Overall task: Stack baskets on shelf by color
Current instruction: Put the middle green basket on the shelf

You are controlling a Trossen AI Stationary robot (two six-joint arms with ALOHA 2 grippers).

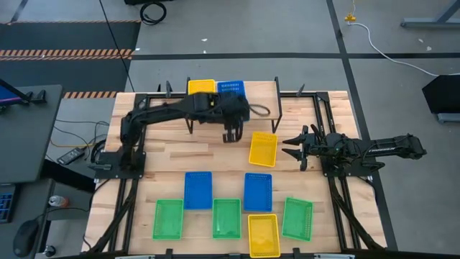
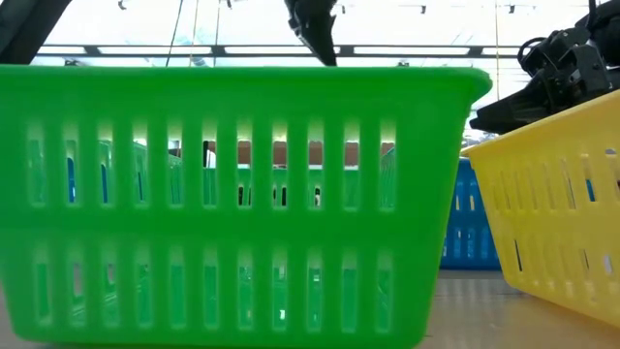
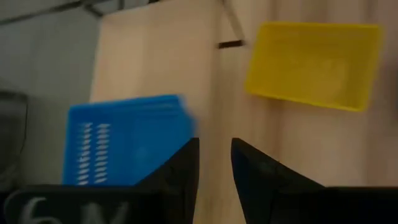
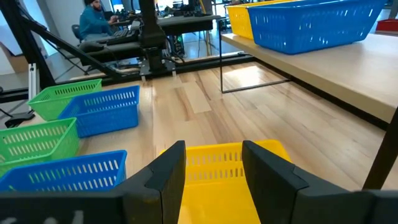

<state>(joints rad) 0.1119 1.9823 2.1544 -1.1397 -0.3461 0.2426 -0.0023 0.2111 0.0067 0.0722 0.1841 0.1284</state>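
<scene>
The shelf (image 1: 263, 98) stands at the table's far side with a yellow basket (image 1: 201, 86) and a blue basket (image 1: 231, 88) resting side by side on its plank top. My left gripper (image 1: 230, 137) hovers by the shelf's near edge, pointing down, open and empty; in its wrist view (image 3: 214, 163) the blue basket (image 3: 124, 140) lies beside its fingers. Another yellow basket (image 1: 263, 148) sits on the table at centre right. My right gripper (image 1: 290, 148) rests just right of it, open, without touching it (image 4: 214, 168).
On the near half of the table lie two blue baskets (image 1: 198, 189) (image 1: 257, 191), three green baskets (image 1: 168, 219) (image 1: 226, 217) (image 1: 297, 217) and a yellow basket (image 1: 264, 234). The shelf's right part is bare. A person sits beyond the table (image 4: 96, 22).
</scene>
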